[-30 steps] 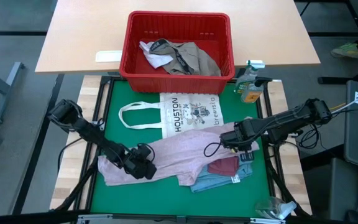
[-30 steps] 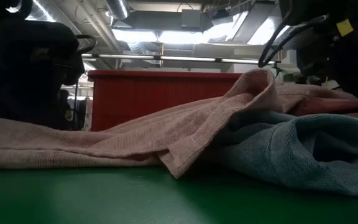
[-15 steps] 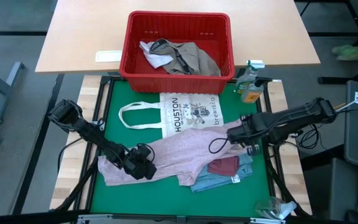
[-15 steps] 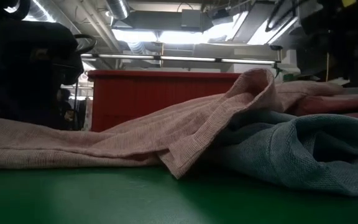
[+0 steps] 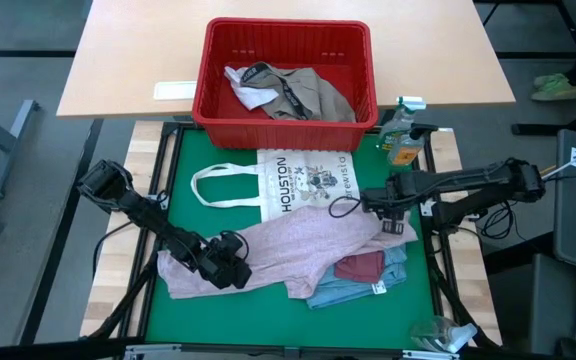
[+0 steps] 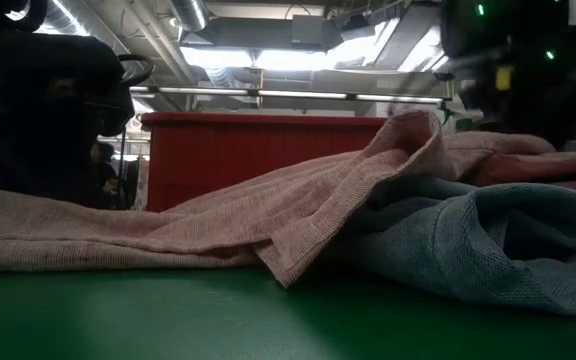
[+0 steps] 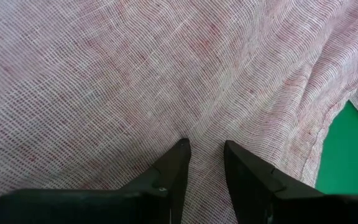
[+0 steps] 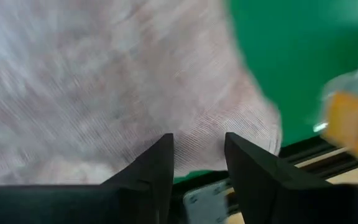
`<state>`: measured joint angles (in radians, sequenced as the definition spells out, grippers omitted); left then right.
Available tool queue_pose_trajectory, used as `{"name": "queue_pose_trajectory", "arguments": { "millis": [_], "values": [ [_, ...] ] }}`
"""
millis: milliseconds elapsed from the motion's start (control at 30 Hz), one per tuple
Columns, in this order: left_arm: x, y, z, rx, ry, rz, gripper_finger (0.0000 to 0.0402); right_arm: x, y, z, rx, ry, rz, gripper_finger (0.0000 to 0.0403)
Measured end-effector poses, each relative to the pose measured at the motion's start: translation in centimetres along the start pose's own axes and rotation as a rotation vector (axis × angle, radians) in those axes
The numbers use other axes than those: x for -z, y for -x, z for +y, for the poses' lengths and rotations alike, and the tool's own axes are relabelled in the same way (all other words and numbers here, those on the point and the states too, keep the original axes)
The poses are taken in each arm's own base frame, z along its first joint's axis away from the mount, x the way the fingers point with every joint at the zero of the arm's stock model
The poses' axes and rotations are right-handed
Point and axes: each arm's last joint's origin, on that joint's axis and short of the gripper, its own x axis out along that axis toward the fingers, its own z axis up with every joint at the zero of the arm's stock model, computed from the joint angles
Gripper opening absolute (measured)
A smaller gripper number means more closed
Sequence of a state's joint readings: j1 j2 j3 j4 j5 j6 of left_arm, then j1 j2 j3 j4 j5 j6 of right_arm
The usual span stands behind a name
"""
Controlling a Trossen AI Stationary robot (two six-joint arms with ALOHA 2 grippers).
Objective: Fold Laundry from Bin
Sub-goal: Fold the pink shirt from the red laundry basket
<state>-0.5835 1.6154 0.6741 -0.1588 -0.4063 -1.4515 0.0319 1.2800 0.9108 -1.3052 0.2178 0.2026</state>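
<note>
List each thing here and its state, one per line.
Pink shirt: spread out, rumpled.
Blue garment: bunched under the pink shirt.
Maroon garment: lying on the blue garment.
Bin: still holds clothes.
Tote: flat.
Left claw: open, on the pink shirt.
Right claw: open.

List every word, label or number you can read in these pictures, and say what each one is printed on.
"HOUSTON": on the white tote bag, running sideways along the print.
A second word beside the tote's drawing: too small to read for sure.
Tag on the blue garment: too small to read.
Bottle label: unreadable.
No other text shows.
</note>
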Motion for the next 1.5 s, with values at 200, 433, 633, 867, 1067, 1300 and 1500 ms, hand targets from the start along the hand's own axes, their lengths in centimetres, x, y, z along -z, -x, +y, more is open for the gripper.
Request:
{"name": "queue_pose_trajectory", "arguments": {
  "millis": [200, 433, 633, 867, 1067, 1300, 1500],
  "values": [
    [-0.1, -0.1, -0.5, 0.055, -0.074, -0.014, 0.0101, 1.5, -3.4, 0.6, -0.053, 0.013, 0.12, 0.0143],
    [-0.9, 0.4, -3.1, 0.29, -0.18, -0.175, 0.0101, 2.0, -4.2, 0.7, -0.063, 0.018, 0.151, 0.0143],
    [-1.8, 1.7, -5.5, 0.492, -0.315, -0.339, 0.0101, 1.9, -4.3, 0.7, -0.065, 0.015, 0.143, 0.0143],
    [-2.3, 2.0, -9.5, 0.545, -0.547, -0.423, 0.0101, 1.9, -4.3, 0.7, -0.065, 0.014, 0.142, 0.0143],
    [-1.1, -0.3, -12.0, 0.547, -0.81, -0.404, 0.0101, 1.9, -4.2, 0.7, -0.07, 0.013, 0.144, 0.0143],
    [0.1, -3.6, -12.3, 0.49, -0.842, -0.367, 0.0101, 1.9, -4.2, 0.7, -0.072, 0.013, 0.144, 0.0143],
    [0.6, -5.6, -11.5, 0.418, -0.86, -0.351, 0.0101, 1.9, -4.2, 0.7, -0.072, 0.013, 0.144, 0.0143]
  ]
}}
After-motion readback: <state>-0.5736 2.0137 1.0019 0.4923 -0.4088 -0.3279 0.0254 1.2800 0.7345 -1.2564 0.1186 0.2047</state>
